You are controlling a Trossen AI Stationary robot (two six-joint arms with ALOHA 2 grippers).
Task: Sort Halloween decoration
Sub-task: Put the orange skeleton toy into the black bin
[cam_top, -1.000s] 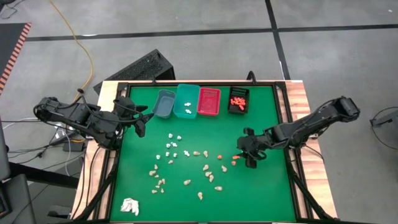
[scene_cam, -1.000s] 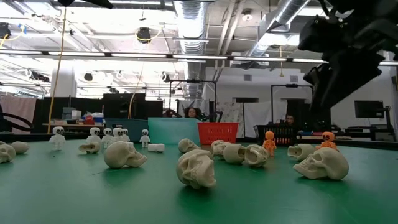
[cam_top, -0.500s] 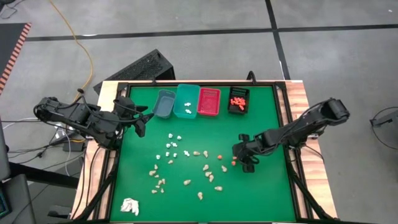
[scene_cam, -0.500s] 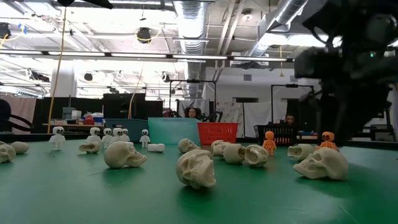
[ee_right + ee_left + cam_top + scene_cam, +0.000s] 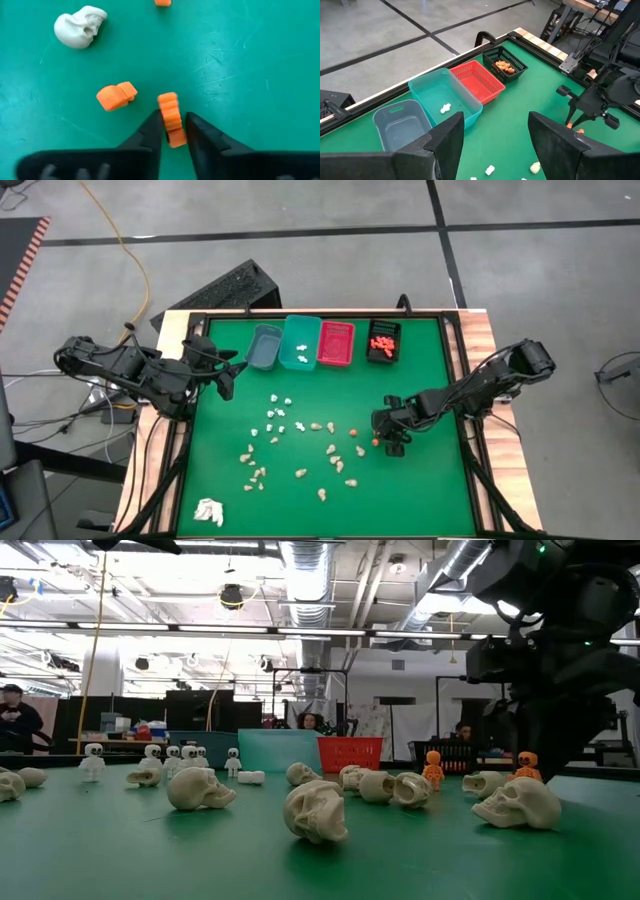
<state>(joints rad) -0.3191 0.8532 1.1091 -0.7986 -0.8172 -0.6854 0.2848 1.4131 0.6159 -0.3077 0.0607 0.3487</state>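
While the left gripper (image 5: 228, 372) waits with fingers spread wide at the left edge of the green table (image 5: 420, 490), the right gripper (image 5: 173, 131) is down on the mat right of centre, its fingers pinching an orange figure (image 5: 170, 118). Another orange piece (image 5: 116, 96) lies just beside it, and a white skull (image 5: 80, 28) lies farther off.

Even overhead light from the ceiling fixtures (image 5: 310, 565) leaves my table (image 5: 420, 500) bright with only faint shadows, though my right arm (image 5: 560, 630) looms dark and blurred up close, and my own fingertips (image 5: 152, 132) sit soft-edged.
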